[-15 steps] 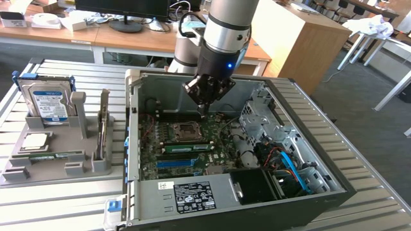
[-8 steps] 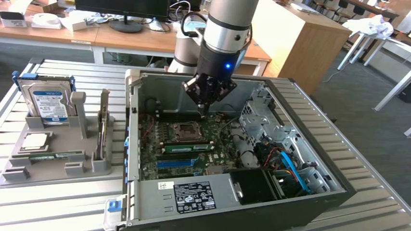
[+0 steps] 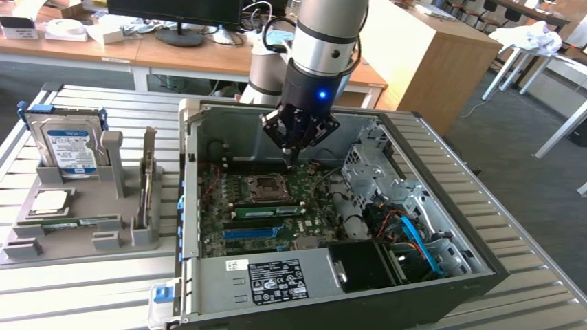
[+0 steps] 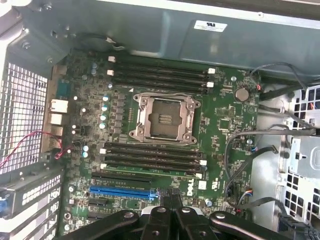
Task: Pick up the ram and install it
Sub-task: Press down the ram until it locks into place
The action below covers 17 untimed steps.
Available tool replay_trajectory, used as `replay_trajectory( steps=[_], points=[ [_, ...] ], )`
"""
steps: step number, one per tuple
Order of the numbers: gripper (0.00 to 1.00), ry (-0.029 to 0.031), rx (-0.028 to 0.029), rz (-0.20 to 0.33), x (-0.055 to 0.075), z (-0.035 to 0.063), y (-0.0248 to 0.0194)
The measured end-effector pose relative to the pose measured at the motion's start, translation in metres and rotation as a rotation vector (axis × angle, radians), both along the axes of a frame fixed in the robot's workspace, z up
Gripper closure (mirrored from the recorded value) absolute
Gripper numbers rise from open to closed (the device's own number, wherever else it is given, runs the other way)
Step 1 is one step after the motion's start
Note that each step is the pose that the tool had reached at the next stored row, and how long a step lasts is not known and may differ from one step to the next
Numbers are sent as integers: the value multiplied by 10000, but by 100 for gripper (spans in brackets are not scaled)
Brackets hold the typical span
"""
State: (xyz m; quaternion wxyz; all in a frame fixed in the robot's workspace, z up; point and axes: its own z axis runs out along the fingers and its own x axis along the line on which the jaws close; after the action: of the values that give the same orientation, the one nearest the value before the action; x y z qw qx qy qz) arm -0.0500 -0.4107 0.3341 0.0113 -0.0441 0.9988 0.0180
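Fingers (image 3: 291, 163) pressed together, empty, hang inside the open computer case (image 3: 463, 227) above the motherboard (image 4: 220, 125) with its seated ram (image 3: 267, 210).

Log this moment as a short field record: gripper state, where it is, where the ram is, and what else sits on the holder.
gripper: shut, holding nothing, hanging over the motherboard inside the open computer case
ram: green stick lying in a slot just below the empty processor socket
holder: grey tray to the exterior view's left of the case
hard drive: upright in the holder
processor chip: flat on the holder
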Motion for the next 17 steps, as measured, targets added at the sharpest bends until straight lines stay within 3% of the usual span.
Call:
replay_trajectory(
  steps=[7, 9, 11, 12, 17],
  points=[
    [90, 8, 0, -3, 0, -1, 0],
    [90, 72, 1, -3, 2, -1, 0],
    [90, 192, -6, -5, 6, 0, 0],
    [90, 217, -9, -7, 6, 1, 0],
    [90, 217, -6, -72, 6, 1, 0]
  ],
)
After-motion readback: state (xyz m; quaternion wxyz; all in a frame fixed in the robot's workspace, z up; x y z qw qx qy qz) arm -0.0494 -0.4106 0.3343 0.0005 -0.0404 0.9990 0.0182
